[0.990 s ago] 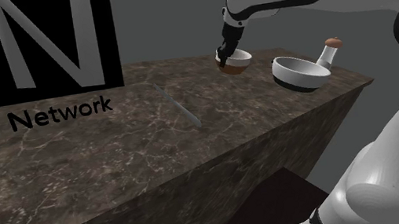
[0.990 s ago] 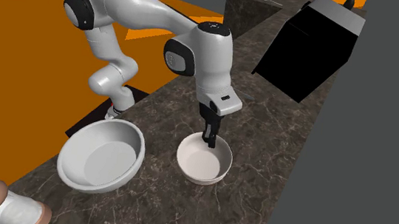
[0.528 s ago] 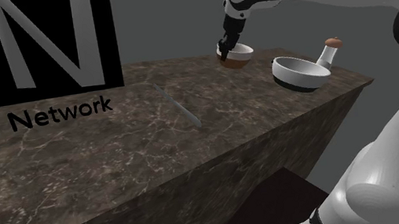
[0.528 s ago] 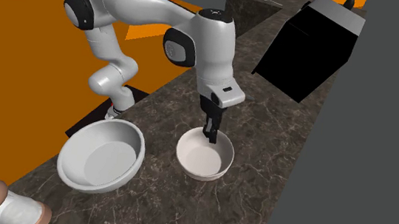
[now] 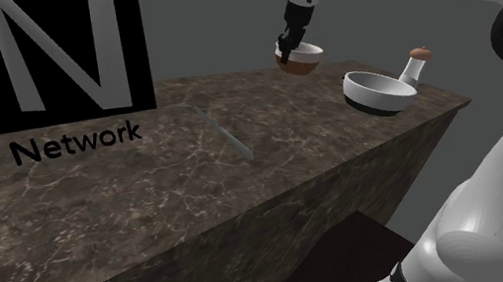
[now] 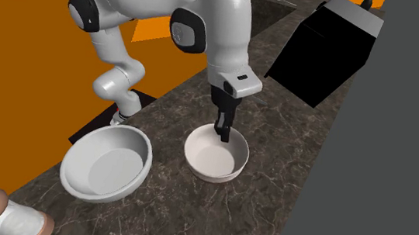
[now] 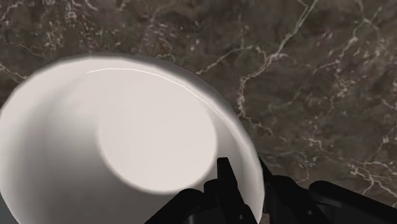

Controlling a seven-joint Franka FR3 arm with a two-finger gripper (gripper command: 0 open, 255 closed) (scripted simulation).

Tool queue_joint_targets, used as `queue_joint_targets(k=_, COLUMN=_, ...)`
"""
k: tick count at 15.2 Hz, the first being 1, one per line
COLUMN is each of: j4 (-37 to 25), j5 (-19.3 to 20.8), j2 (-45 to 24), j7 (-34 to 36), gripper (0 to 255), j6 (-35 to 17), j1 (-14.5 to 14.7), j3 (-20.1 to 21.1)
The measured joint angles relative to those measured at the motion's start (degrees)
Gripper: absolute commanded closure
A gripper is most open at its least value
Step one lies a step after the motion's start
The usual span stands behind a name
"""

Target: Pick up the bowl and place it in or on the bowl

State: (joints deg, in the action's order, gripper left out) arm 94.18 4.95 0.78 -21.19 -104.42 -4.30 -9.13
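Observation:
A small bowl (image 5: 302, 58), white inside and brown underneath, hangs above the dark marble counter (image 5: 194, 172). My gripper (image 5: 284, 49) is shut on its rim, one finger inside and one outside. In the second exterior view the gripper (image 6: 222, 134) clasps the small bowl (image 6: 216, 155) at its far edge. The wrist view has the bowl (image 7: 127, 140) tilted under the gripper (image 7: 245, 170), the counter well below it. A larger white bowl (image 5: 378, 91) rests on the counter toward the shoulder view's right, apart from the held one; it is also the larger bowl (image 6: 107, 162) at the second exterior view's left.
A white bottle with a brown cap (image 5: 416, 62) stands just behind the larger bowl, near the counter's edge. A black box with white lettering (image 5: 49, 57) stands at the back left. A thin grey rod (image 5: 224, 134) lies mid-counter. The counter drops off at the front and right.
The gripper has risen with the small bowl, lifting it off the counter and a little toward the shoulder view's right. The larger bowl and the bottle have stayed put.

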Motion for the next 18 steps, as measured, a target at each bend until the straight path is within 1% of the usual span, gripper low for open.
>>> queue_joint_targets(k=8, j4=-8.1, j5=-0.4, j2=-1.7, j7=-0.6, gripper=255, j6=6.5, j1=0.0, j3=0.0)
queue_joint_targets(k=16, j4=-18.1, j5=-0.9, j2=-4.5, j7=-1.4, gripper=255, j6=13.5, j1=-0.2, j3=-0.2)
queue_joint_targets(k=18, j4=-16.0, j5=-0.7, j2=-2.4, j7=-2.1, gripper=255, j6=13.6, j1=-0.6, j3=-0.5)
